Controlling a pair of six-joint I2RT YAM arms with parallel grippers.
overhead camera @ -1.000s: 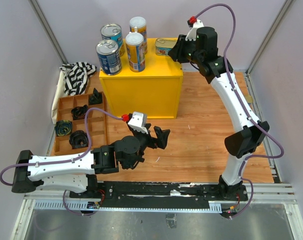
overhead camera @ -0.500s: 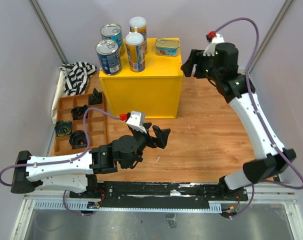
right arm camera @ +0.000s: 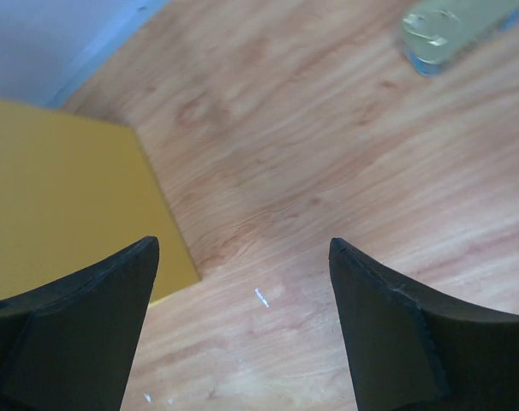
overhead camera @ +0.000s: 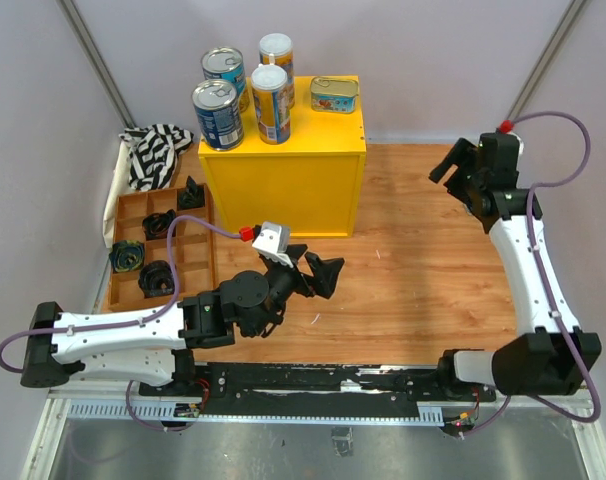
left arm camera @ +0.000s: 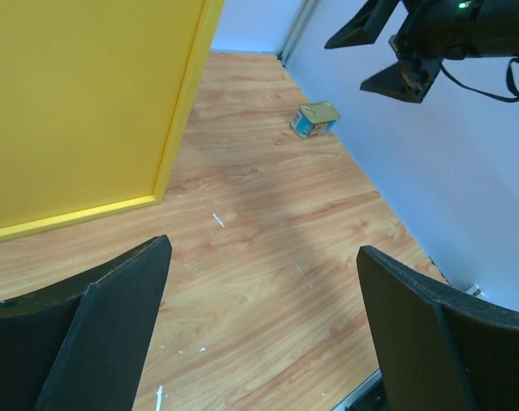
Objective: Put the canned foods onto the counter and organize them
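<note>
On the yellow counter (overhead camera: pixel 283 170) stand two wide blue cans (overhead camera: pixel 217 113), two slim yellow-blue cans (overhead camera: pixel 269 103) and a flat gold tin (overhead camera: pixel 334 95) at its back right corner. A second gold tin (left arm camera: pixel 315 119) lies on the wooden floor near the right wall; the right wrist view shows this tin (right arm camera: pixel 456 26) at its top right. My right gripper (overhead camera: pixel 451 162) hangs open and empty right of the counter, well apart from it. My left gripper (overhead camera: pixel 318 268) is open and empty high over the floor in front of the counter.
A brown wooden tray (overhead camera: pixel 195 262) with small black objects sits left of the counter, with a striped cloth (overhead camera: pixel 155 152) behind it. Walls close in on the left, back and right. The counter's side (left arm camera: pixel 80 103) fills the left of the left wrist view.
My right gripper opened, left the gold tin on the counter's back right corner, and drew back to the right and nearer. The left arm barely moved.
</note>
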